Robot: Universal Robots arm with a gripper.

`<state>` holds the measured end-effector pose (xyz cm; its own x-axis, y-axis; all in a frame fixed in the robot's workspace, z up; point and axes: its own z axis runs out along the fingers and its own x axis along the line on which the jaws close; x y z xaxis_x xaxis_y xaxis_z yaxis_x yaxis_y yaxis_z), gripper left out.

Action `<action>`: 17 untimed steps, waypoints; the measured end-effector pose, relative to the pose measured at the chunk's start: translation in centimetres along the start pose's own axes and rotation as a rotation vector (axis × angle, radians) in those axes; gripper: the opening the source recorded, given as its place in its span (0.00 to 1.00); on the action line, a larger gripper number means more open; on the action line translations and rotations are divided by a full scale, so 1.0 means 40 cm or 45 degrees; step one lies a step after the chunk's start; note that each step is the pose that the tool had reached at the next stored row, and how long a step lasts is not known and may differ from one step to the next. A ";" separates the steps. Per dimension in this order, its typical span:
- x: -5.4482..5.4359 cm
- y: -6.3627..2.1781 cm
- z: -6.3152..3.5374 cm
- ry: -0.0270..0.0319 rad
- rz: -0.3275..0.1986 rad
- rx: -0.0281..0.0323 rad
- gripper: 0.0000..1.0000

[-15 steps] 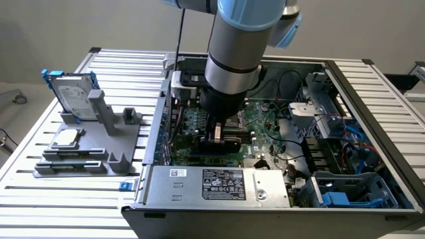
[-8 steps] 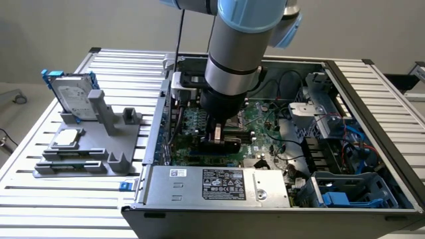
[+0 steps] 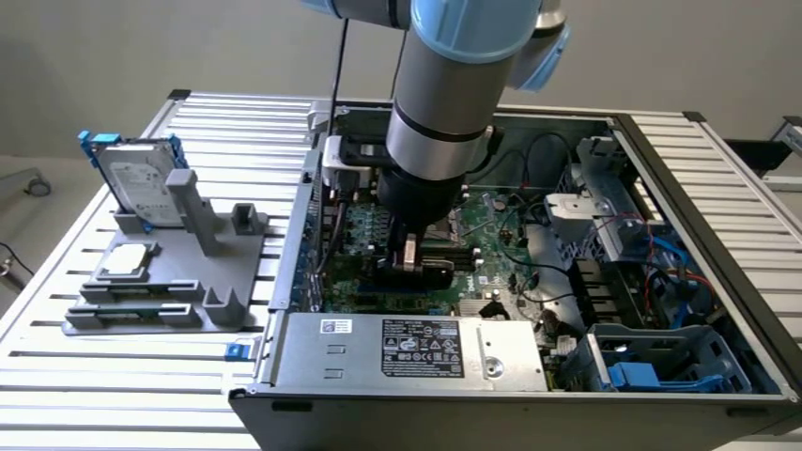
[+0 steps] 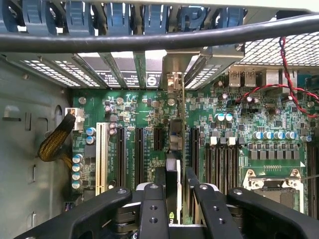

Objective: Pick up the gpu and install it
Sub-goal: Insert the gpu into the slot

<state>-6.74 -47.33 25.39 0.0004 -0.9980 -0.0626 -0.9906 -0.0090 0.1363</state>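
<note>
Half the job looks done to me: the gpu (image 4: pixel 174 144) is off the table (image 3: pixel 126 376) and down inside the case (image 3: pixel 501 418). It's standing on edge with the jaws closed partway onto its two faces, and there's nothing else in them.

In the wrist view its metal end sits right up against the rear bracket openings (image 4: pixel 124 74), and its lower edge lines up with the row of black slots (image 4: pixel 139 149) on the motherboard (image 4: pixel 234 124). I can't tell whether it's actually seated, so I'd call the push-in not yet confirmed.

Room is tight. Neighbouring slots sit just beside the card on both sides. A row of capacitors (image 4: pixel 269 135) and the CPU socket (image 4: pixel 271 181) lie off to one side, and a thick black cable (image 4: pixel 149 40) crosses close to the camera.

In the exterior view the power supply (image 3: pixel 414 348) boxes in the near edge of the board. The grey fixture (image 3: pixel 225 305) with the hard drive (image 3: pixel 135 183) stands right beside the case, out on the table.
</note>
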 end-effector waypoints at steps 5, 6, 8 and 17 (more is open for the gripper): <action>0.000 0.000 0.000 -0.0001 0.000 -0.0019 0.26; 0.000 0.000 0.001 -0.0002 0.000 -0.0022 0.26; 0.000 0.000 0.001 -0.0006 0.000 -0.0035 0.26; -0.002 0.005 -0.035 -0.0013 0.001 -0.0152 0.41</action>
<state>-6.74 -47.33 26.80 -0.0003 -0.9980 -0.0635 -0.9889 -0.0091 0.1481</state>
